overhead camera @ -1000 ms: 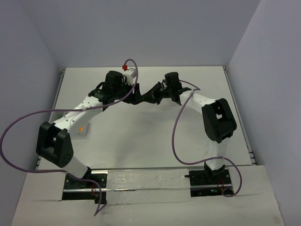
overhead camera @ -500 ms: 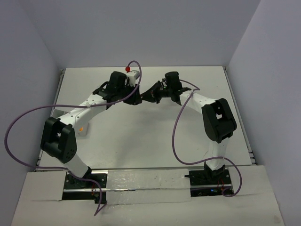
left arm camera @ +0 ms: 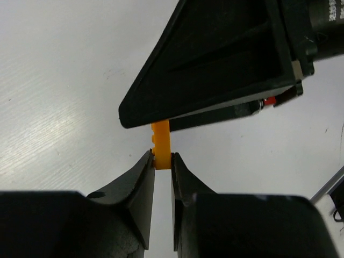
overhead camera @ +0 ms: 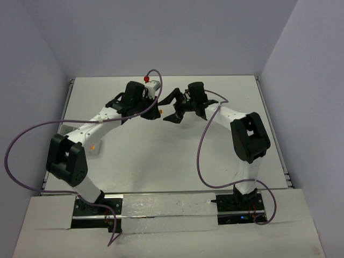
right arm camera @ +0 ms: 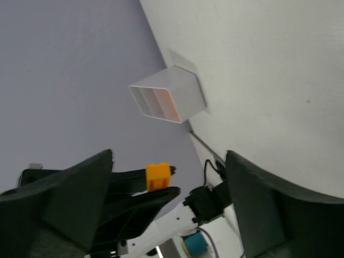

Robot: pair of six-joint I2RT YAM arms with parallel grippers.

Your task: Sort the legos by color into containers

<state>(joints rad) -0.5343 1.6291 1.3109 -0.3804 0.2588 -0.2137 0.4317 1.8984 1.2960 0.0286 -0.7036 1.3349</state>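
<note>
Orange plastic showed at the very tips of the left gripper (left arm camera: 161, 161): one small orange lego (left arm camera: 160, 141), notched along one edge, was pinched edge-on between the two black fingers. The jaws were closed down to the width of the piece, and most of it stood out beyond the fingertips, clear of the table (overhead camera: 161, 161). Facing it tip to tip was the right gripper (overhead camera: 172, 106), with its jaws spread wide and nothing in them. From the right wrist the orange lego sat in the gap between those spread fingers, nearer one finger than the other. From the left wrist one broad black finger of the right gripper loomed just past the far end of the piece, and whether it touched the plastic I could not tell. Both grippers met above the far half of the table, between the two arms. Well away from them, out past the left arm at the table's edge by the wall (right arm camera: 64, 64), lay the white tray (right arm camera: 185, 97). Its three side-by-side compartments faced the right wrist camera, and what they held was too faint to make out.
</note>
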